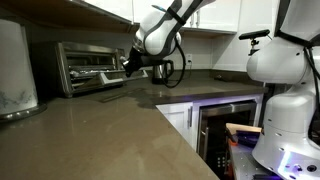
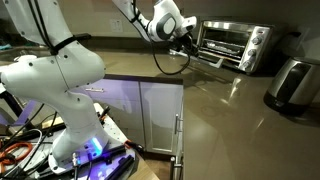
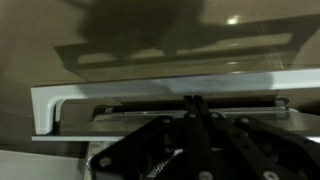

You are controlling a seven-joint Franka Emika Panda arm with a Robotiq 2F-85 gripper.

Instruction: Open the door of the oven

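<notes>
One pincer (image 3: 190, 102), lower centre of wrist view, fingertips together, clamping nothing seen; tip near door (image 3: 170, 58) edge, contact unclear. Door lies dropped open, centre-left in exterior view, before oven (image 1: 90, 50). Brown counter (image 1: 120, 140) below. Wire racks (image 1: 92, 68) inside oven. White cabinets (image 1: 225, 15) upper right, farthest.

In the wrist view, the fingers (image 3: 186, 120) are rendered dark and blurred, and their bases are cut off by the lower edge. The near edge of the door (image 3: 170, 90) is partly hidden behind them. In an exterior view, the knobs (image 2: 258, 45) of the oven (image 2: 225, 45) are too small to be read.
</notes>
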